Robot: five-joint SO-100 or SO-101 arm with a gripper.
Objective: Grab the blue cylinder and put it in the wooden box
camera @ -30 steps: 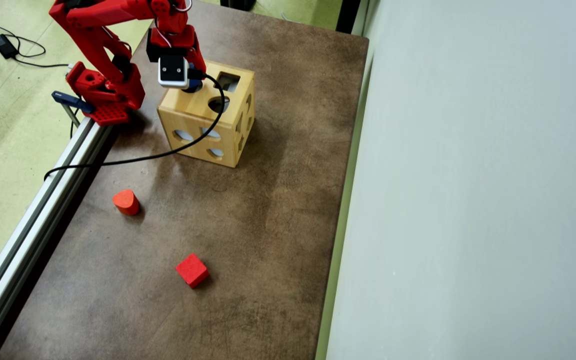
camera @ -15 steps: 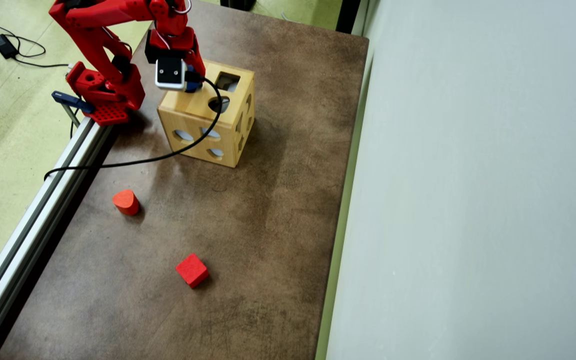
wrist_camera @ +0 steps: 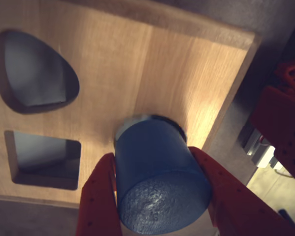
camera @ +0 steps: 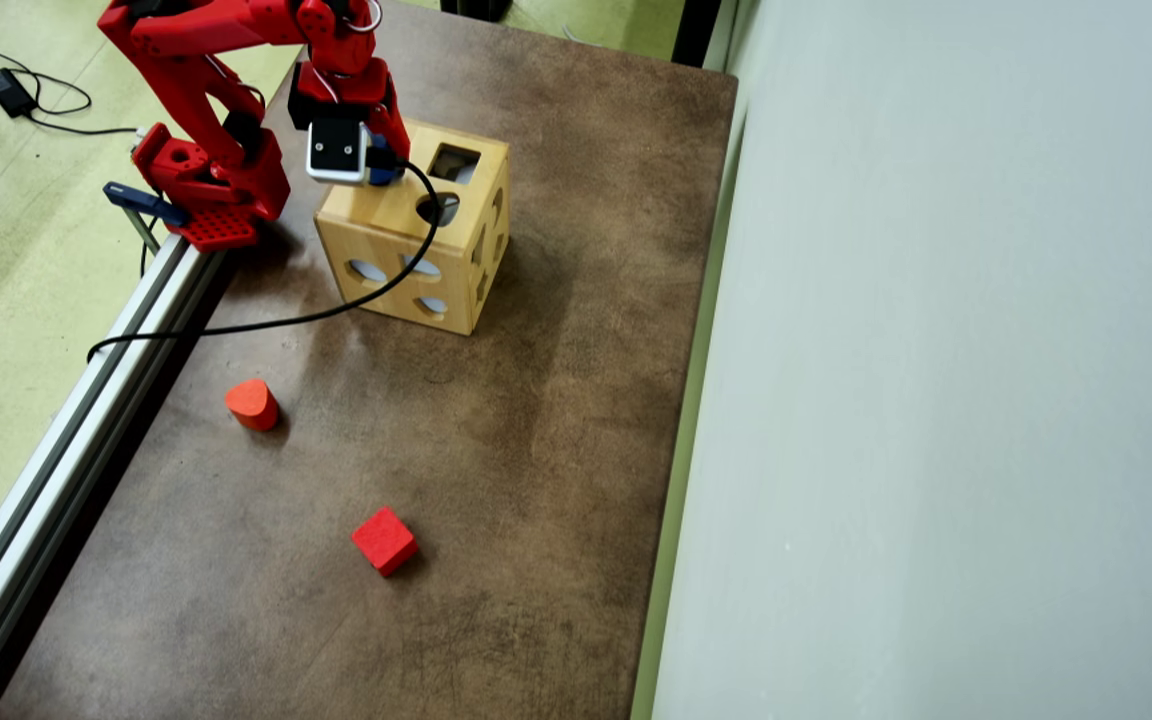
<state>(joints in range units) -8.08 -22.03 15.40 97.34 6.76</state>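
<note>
Wrist view: claw closed on the blue cylinder, one red finger pressed to each curved side, flat textured end face toward the camera. The far end of the cylinder sits at the top face of the wooden box, over what looks like a round cut-out; the edge is blurred, so whether it has entered the hole cannot be confirmed. A rounded-triangle cut-out and a square cut-out lie to the left in this view.

Overhead view: the arm reaches over the far-left corner of the wooden box on the table; the cylinder shows only as a sliver of blue beside the wrist camera.

Handling: the block looks solid, rigid and light, matte rather than slippery. A grip across the curved wall suits it, leaving the lower end free to enter the hole. The fit appears close, so tilt would likely jam it.
</note>
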